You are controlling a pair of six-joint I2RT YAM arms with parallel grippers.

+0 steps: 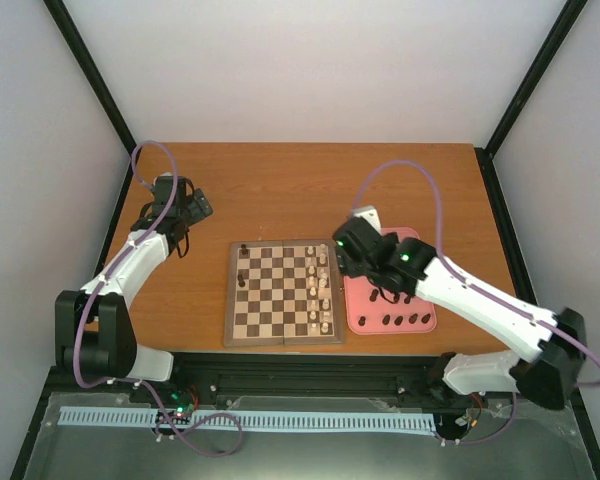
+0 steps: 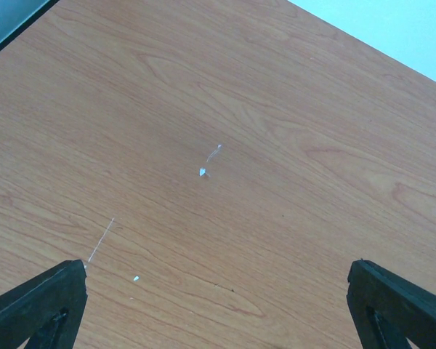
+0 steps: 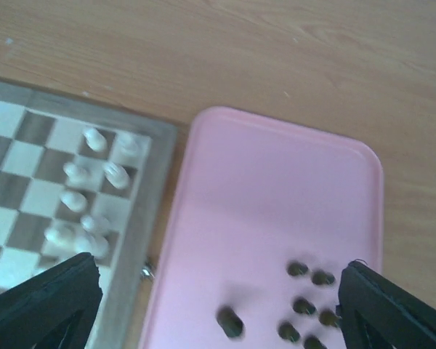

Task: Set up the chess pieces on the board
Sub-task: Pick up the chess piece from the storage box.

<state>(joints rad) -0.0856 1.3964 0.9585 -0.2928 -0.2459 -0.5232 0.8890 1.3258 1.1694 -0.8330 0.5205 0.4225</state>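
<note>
1. Right wrist view: caught the right claw (image 3: 218, 270) spread wide and empty above the pink tray (image 3: 276, 127), dark chess pieces (image 3: 305, 305) clustered beneath, toward its right side.
2. Risked toppling tight-packed neighbours on descent, or cream pieces (image 3: 94, 185) crowding the edge of the board (image 3: 158, 174) left of the claw.
3. Found the left claw (image 2: 216, 270) equally spread, empty, over the wood-grain table (image 2: 203, 94).
4. Stood within plain white walls (image 1: 310, 70).
</note>
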